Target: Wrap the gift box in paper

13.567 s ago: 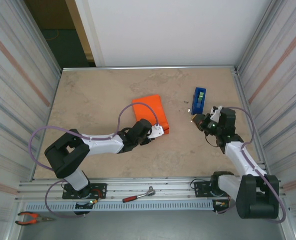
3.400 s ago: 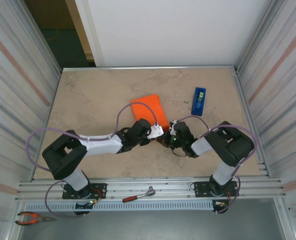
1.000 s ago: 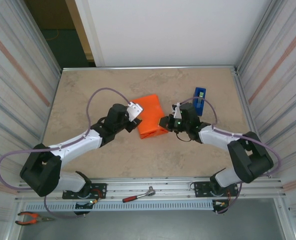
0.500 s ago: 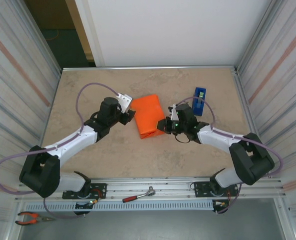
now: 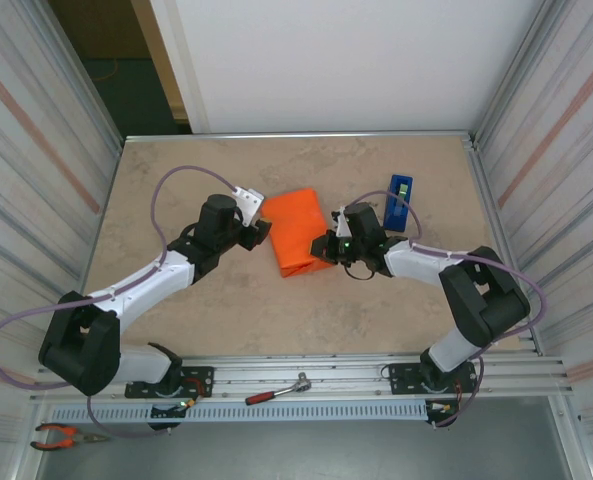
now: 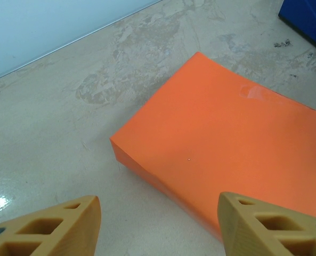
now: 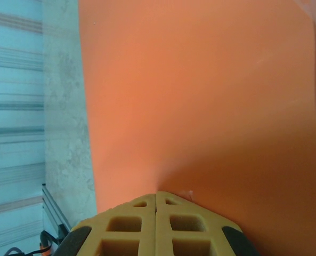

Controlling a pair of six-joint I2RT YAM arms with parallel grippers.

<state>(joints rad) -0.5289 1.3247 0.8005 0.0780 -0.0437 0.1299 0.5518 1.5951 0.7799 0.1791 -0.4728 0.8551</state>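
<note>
The gift box (image 5: 298, 236) lies mid-table as a low block, its own surface hidden under the orange paper (image 6: 227, 144) folded around it. My left gripper (image 5: 259, 232) is open just off the box's left side. In the left wrist view its gripper (image 6: 159, 201) has its two fingertips apart over the table and the box's near edge, holding nothing. A small glossy patch (image 6: 252, 92) shows on the paper's top. My right gripper (image 5: 321, 247) is shut, and its tips (image 7: 156, 193) press against the paper (image 7: 200, 96) on the box's right side.
A blue tape dispenser (image 5: 397, 202) stands just behind the right arm, also seen at the corner of the left wrist view (image 6: 307, 18). A red-handled wrench (image 5: 276, 390) and pliers (image 5: 61, 435) lie by the near rail. Ribbed walls close both sides.
Both grippers have left the box's near end for its two sides. In the last few seconds the left arm swung up beside the box and its jaws widened slightly; the right gripper edged left against the paper.
</note>
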